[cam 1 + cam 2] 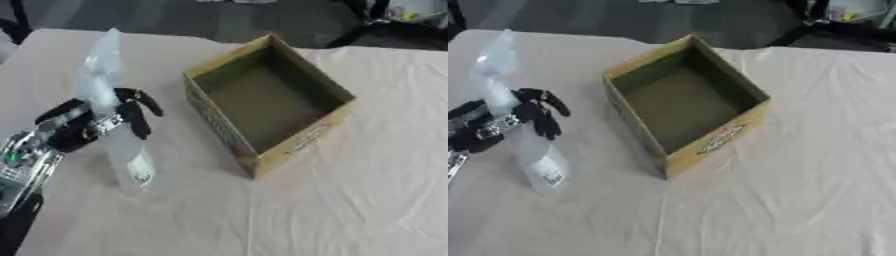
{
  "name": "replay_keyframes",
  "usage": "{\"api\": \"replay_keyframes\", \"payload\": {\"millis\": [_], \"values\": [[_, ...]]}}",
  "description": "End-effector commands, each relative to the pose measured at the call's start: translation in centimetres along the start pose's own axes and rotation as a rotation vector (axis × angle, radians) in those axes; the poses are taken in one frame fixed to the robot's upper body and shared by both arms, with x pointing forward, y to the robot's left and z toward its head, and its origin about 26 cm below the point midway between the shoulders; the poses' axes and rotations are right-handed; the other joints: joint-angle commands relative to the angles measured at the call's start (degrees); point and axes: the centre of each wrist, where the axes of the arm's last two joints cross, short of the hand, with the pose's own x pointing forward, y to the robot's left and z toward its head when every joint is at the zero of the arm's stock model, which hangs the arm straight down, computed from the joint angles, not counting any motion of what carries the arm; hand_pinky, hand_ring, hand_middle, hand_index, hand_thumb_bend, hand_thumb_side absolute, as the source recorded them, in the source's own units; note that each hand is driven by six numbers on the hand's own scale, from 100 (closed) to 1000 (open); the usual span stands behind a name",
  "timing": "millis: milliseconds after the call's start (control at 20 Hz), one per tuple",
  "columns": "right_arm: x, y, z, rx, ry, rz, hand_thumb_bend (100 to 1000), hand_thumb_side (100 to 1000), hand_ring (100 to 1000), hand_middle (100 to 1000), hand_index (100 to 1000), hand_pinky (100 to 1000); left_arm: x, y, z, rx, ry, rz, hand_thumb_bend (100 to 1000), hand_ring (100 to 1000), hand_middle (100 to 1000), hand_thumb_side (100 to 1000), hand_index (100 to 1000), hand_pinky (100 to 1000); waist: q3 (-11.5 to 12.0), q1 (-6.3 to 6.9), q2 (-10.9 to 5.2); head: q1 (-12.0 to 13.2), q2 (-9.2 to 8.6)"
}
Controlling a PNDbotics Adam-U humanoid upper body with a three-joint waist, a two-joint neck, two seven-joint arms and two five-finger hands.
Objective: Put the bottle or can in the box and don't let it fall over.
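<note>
Clear glossy plastic bottle (pixel 112 100), matt cardboard box (pixel 271 102) w/ printed sides, wrinkled matt cloth on table (pixel 350 200).

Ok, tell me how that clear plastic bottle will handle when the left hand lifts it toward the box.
The clear plastic bottle looks tall and narrow, so it likely tips easily. It seems see-through throughout, so probably light. The left hand has its fingers curled round the smooth upper part, which might slip.

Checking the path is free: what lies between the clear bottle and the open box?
Only bare cloth-covered table between bottle and box, seen in both eye views.
</note>
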Motion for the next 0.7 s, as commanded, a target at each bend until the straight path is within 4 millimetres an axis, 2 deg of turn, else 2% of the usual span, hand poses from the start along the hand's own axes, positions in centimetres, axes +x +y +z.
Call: {"api": "replay_keyframes", "payload": {"millis": [50,150,200,450,700], "values": [[0.31,-0.04,-0.34,-0.002,-0.015,-0.007,100,523,997,1000,917,923,0.51,0.29,0.00,-0.014,-0.013,-0.029,100,299,654,689,117,607,-0.08,0.00,-0.58,-0.29,-0.55],[0.31,-0.02,-0.33,-0.001,-0.015,-0.007,100,523,997,1000,917,923,0.51,0.27,0.00,-0.015,-0.020,-0.037,100,299,654,689,117,607,-0.08,0.01,-0.58,-0.31,-0.57],[0.30,0.01,-0.33,-0.001,-0.014,-0.007,100,523,997,1000,916,924,0.49,0.22,-0.03,-0.018,-0.024,-0.039,100,283,635,657,104,565,-0.07,0.04,-0.57,-0.33,-0.64],[0.29,0.08,-0.34,0.002,-0.014,-0.007,100,523,997,1000,916,924,0.38,0.10,-0.10,-0.025,-0.051,-0.021,100,243,588,593,100,522,-0.06,0.13,-0.54,-0.46,-0.72],[0.29,0.12,-0.33,0.002,-0.015,-0.008,100,523,997,1000,916,924,0.43,0.08,-0.15,-0.008,-0.083,0.000,100,222,561,577,100,499,-0.03,0.14,-0.56,-0.49,-0.83]]}}
